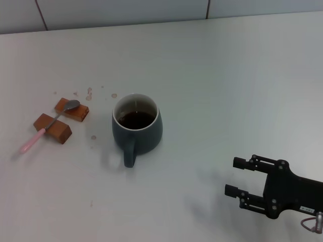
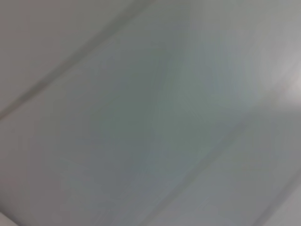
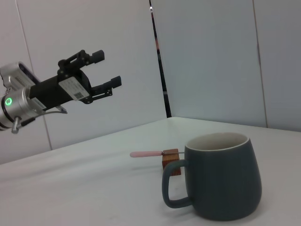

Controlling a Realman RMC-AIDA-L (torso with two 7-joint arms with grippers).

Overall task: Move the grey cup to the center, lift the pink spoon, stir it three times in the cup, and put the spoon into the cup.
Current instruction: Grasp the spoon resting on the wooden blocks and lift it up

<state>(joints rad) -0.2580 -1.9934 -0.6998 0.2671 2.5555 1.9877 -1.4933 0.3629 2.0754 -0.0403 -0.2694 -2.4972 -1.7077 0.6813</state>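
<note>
The grey cup (image 1: 137, 132) stands upright near the table's middle, handle toward me, with dark liquid inside; it also shows in the right wrist view (image 3: 221, 183). The pink spoon (image 1: 48, 128) lies left of the cup across two brown blocks, with its metal bowl on the farther block. It shows in the right wrist view (image 3: 146, 153) behind the cup. My right gripper (image 1: 233, 176) is open and empty, low at the near right, well apart from the cup. My left gripper (image 3: 108, 68) shows only in the right wrist view, raised high above the table, open and empty.
Two brown blocks (image 1: 72, 109) (image 1: 52, 127) carry the spoon. Small brown spots (image 1: 90, 94) mark the white table (image 1: 227, 75) behind them. A panelled wall (image 1: 126, 10) runs along the far edge. The left wrist view shows only a pale blurred surface.
</note>
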